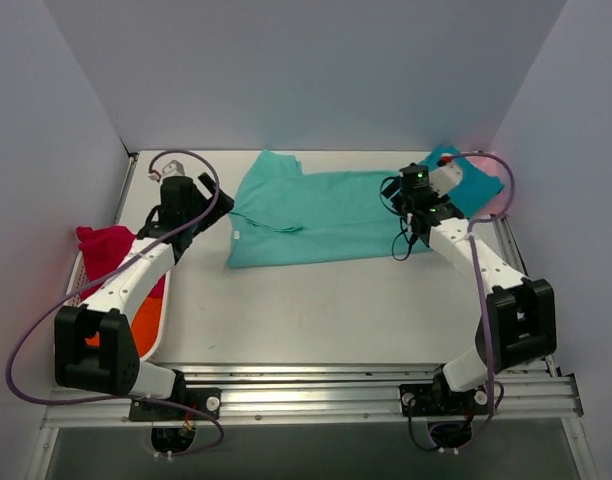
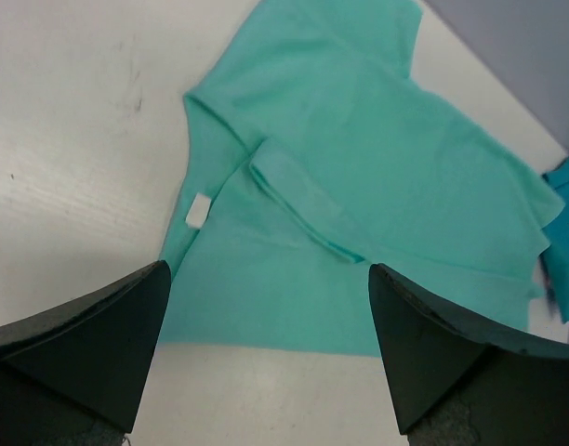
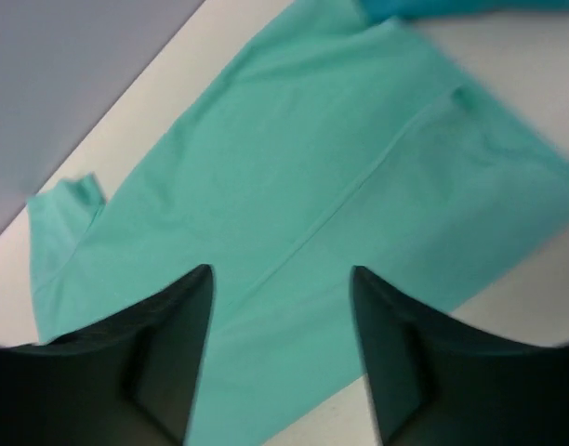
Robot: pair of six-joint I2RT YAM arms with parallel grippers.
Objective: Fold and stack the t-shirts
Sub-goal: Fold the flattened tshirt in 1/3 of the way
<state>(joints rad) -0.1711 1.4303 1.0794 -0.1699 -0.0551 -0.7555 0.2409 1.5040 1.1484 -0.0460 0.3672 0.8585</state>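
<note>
A light mint-green t-shirt [image 1: 316, 222] lies flat across the back middle of the table, folded into a long strip with a sleeve sticking out at its far left. My left gripper [image 1: 222, 196] hovers at the shirt's left end, open, with nothing between its fingers [image 2: 99, 344]; below it are the mint cloth [image 2: 359, 139] and its white label [image 2: 198, 210]. My right gripper [image 1: 399, 198] stands open over the right end, above the cloth [image 3: 266, 158]. A darker teal t-shirt [image 1: 478, 180] lies at the back right. A magenta-red t-shirt [image 1: 104, 248] and an orange one [image 1: 146, 318] sit at the left.
A white mesh basket [image 1: 158, 338] at the left table edge holds the orange cloth, with the magenta-red one draped over its far end. Grey walls close in the back and both sides. The teal shirt's edge [image 2: 568, 232] shows beyond the mint shirt's right end.
</note>
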